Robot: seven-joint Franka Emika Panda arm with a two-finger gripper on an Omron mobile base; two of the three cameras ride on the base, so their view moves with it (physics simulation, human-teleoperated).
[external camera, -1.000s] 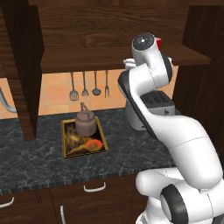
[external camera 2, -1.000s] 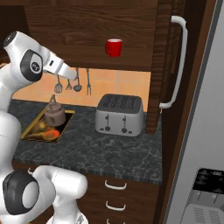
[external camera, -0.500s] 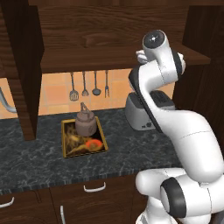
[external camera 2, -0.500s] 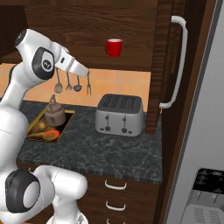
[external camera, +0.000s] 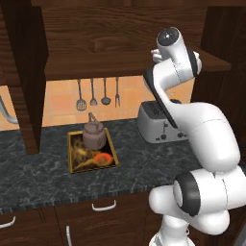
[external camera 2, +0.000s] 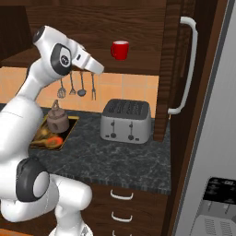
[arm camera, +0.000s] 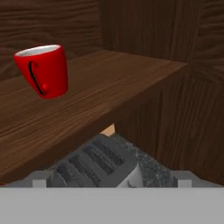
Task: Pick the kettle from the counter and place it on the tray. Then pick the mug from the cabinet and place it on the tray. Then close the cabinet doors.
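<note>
Swung up from the squat brownish-grey metal kettle already on the gold-rimmed tray, gripper wide open and empty, closing on the small red mug.

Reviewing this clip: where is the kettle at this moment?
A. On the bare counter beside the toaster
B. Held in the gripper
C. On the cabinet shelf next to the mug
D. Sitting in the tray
D. The kettle stands inside the gold-rimmed tray on the counter, while the red mug stands alone on the cabinet shelf.
</note>
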